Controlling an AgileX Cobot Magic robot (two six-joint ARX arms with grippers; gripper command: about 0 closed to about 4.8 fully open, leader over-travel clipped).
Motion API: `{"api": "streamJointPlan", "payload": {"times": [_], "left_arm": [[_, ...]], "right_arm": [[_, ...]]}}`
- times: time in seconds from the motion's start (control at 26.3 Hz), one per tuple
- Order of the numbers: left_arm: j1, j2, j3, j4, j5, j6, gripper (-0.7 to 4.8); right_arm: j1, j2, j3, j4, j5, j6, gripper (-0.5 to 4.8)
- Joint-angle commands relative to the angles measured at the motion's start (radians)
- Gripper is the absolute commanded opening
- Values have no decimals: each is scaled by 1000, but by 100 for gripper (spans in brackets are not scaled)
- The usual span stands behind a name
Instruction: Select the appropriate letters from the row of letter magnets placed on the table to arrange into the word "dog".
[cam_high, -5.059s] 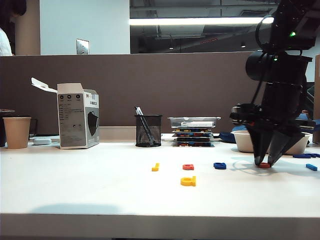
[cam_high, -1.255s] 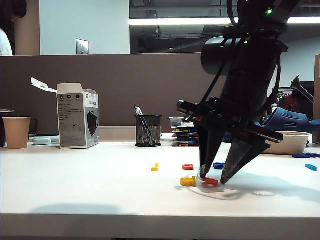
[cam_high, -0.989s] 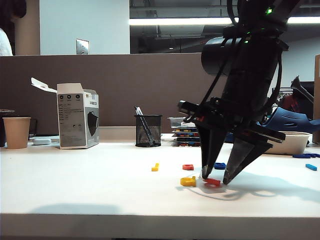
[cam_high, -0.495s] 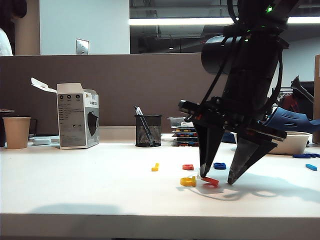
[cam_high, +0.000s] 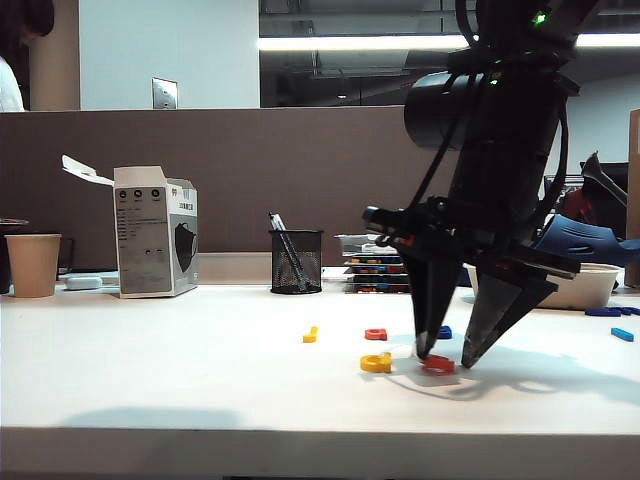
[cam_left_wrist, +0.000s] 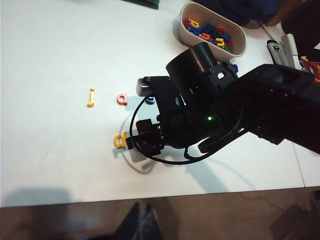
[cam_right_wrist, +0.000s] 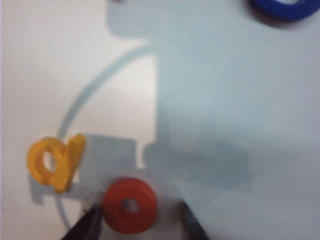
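On the table (cam_high: 150, 380), the right gripper (cam_high: 449, 352) is held low with its jaws apart, straddling the red "o" (cam_right_wrist: 129, 205), which lies flat just beside the yellow "d" (cam_right_wrist: 54, 162). The blue "g" (cam_right_wrist: 282, 9) is left behind, cut off at the frame edge. A fingertip could nudge the "o" on withdrawal. The left gripper is shut and empty.

No print can be read; the box (cam_high: 155, 231) label is too blurred.
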Motion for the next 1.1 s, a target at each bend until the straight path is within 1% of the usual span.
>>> {"api": "streamJointPlan", "payload": {"times": [0.04,0.19,0.23,0.3,0.38,0.42,0.46,0.53,0.57,0.68,0.76,0.91,1.1], "left_arm": [[-2,-2,1,2,-7,1,-5],[-2,-2,1,2,-6,1,-5],[-2,-2,1,3,-6,1,-5],[-2,-2,1,2,-7,1,-5],[-2,-2,1,2,-7,1,-5],[-2,-2,1,3,-7,1,-5],[-2,-2,1,3,-7,1,-5],[-2,-2,1,2,-7,1,-5],[-2,-2,1,2,-7,1,-5],[-2,-2,1,2,-7,1,-5],[-2,-2,1,2,-7,1,-5],[-2,-2,1,3,-7,1,-5],[-2,-2,1,2,-7,1,-5]], "right_arm": [[0,4,-4,-15,0,-2,198],[0,3,0,-19,-25,-2,232],[0,3,3,-24,-22,-2,226],[0,3,9,-28,-16,-2,164],[0,3,13,-31,-18,-2,158],[0,3,16,-34,-18,-2,163],[0,3,19,-36,-21,-3,184],[0,2,24,-37,-21,-3,244],[0,2,28,-40,-21,-3,254],[0,1,52,-46,-18,-3,251],[0,0,82,-53,-17,-3,142],[0,1,90,-86,-20,-4,149],[0,0,90,-120,-16,-28,141]]}}
